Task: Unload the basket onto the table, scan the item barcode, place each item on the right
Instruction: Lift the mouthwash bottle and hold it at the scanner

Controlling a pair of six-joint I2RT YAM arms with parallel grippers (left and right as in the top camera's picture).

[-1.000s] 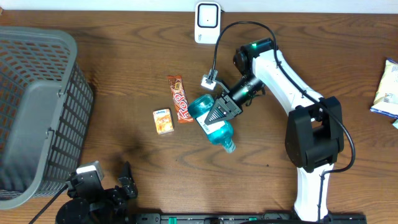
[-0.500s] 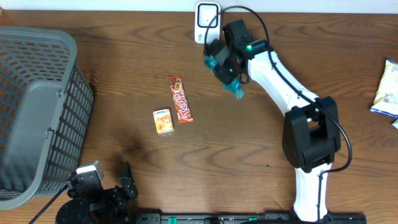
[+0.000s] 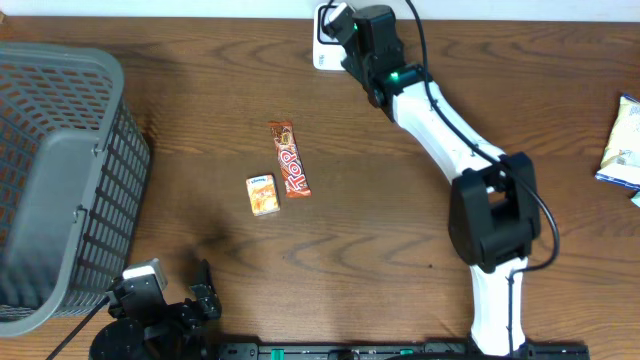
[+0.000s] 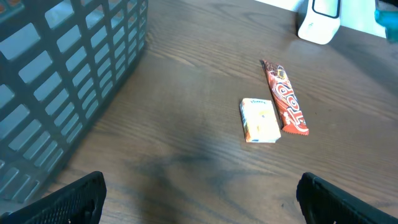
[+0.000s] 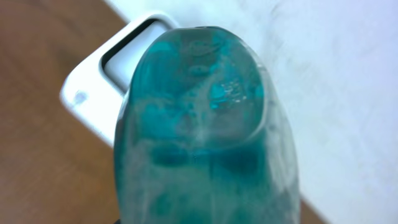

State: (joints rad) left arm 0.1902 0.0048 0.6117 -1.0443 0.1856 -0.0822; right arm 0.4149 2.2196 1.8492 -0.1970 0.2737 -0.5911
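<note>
Starting at the far left, a grey plastic basket (image 3: 60,170) with slatted walls stands on the wooden table (image 3: 200,100). It sits ahead of the left gripper (image 4: 202,196) and off to that gripper's left side. The left gripper is raised above the near edge of the table. Its two black fingers (image 4: 68,199) are spread as wide as they go, and nothing is between them.

Ahead of the left gripper and a little to its right, a small orange-and-white pack (image 3: 262,195) lies flat on the wood. Just beside the pack, on its right and slightly farther from the gripper, lies a red snack bar (image 3: 290,160). The two look close enough to touch at one corner, though the pictures do not settle that.

Farther right, the white right arm (image 3: 450,130) reaches across to the far edge of the table, where its right gripper (image 3: 352,28) hangs over a white barcode scanner (image 3: 324,55). From the wrist camera, a teal bottle (image 5: 205,124) fills the middle of the picture. It is carried off the table in the gripper's partly closed jaws, though the fingers themselves are out of view there. The scanner's face (image 5: 93,93) sits directly beyond the bottle and slightly to its left, very near, with a pale wall behind.

At the far right edge, well away from the right gripper, lie some snack bags (image 3: 620,140).
</note>
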